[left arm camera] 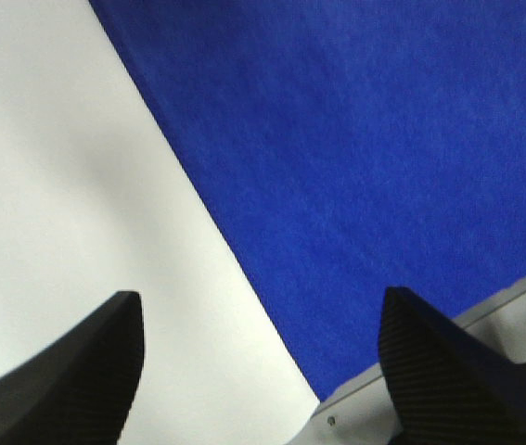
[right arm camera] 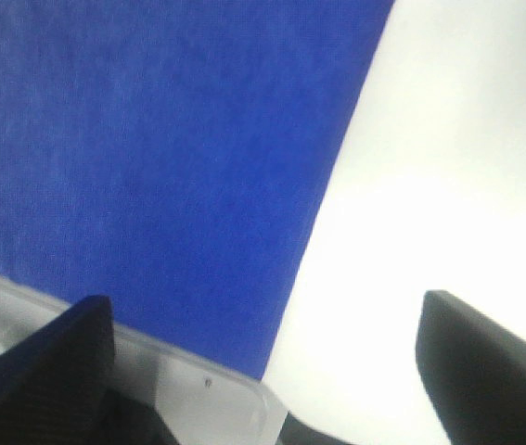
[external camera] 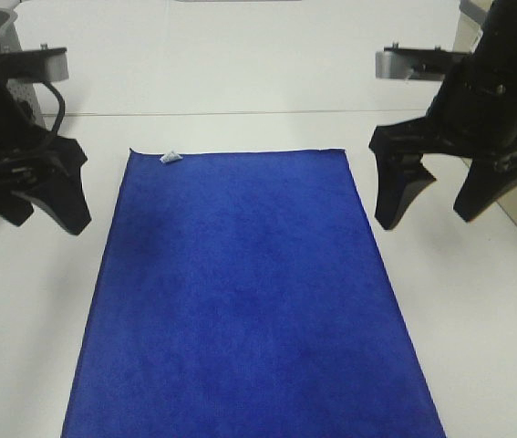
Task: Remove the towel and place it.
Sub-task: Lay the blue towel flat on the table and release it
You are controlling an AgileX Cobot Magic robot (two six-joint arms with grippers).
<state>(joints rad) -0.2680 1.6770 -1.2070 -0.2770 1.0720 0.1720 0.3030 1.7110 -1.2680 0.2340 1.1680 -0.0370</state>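
one towel point(external camera: 249, 292) flat on the table point(external camera: 477, 338).

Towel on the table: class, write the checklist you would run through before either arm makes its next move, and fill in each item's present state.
1. Towel spread flat, no folds: ok.
2. Left gripper open, nothing between its jaws: ok.
3. Right gripper open, nothing between its jaws: ok.
4. Neither gripper touches the cloth: ok.
5. Nothing on the cloth but its white tag at the far left corner: ok.
6. Near edge lying flat: cannot tell, the exterior high view cuts it off.
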